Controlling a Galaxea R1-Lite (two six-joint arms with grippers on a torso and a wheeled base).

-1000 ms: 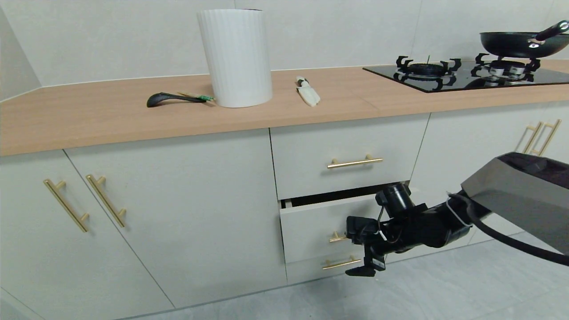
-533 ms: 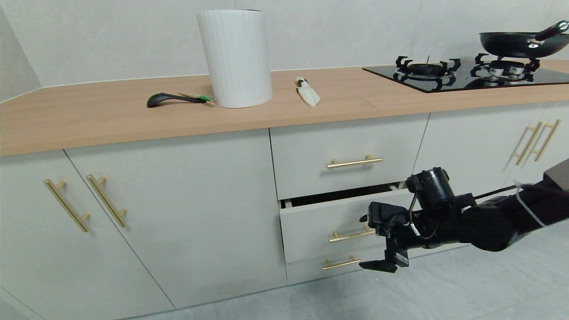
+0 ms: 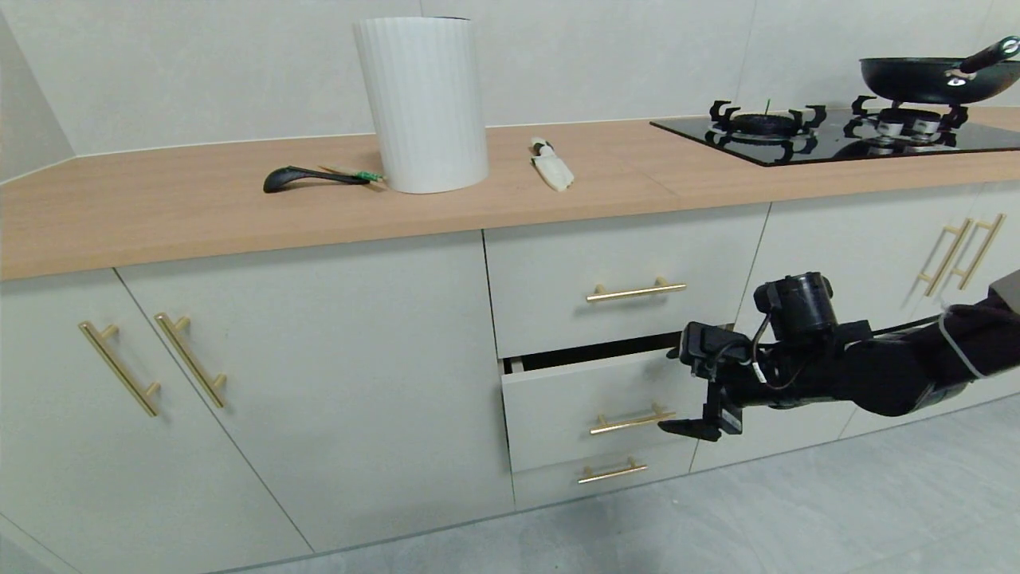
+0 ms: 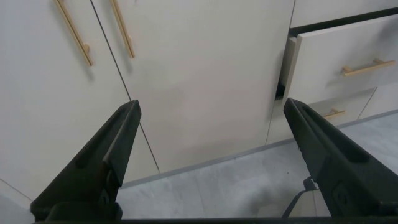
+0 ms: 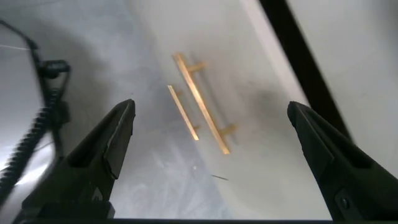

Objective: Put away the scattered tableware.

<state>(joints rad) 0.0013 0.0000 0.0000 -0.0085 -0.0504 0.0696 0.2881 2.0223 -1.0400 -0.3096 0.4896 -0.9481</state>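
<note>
one black spoon [image 3: 307,177] lies on counter [image 3: 159,211], well above right claw [image 3: 676,391].

Slightly open drawer [image 3: 586,387], right end effector [image 3: 677,389] spread wide beside its handle [image 3: 632,420]. Tabletop [image 3: 159,215] holds black ladle [image 3: 311,177], white canister [image 3: 422,104], pale utensil [image 3: 551,167].
</note>
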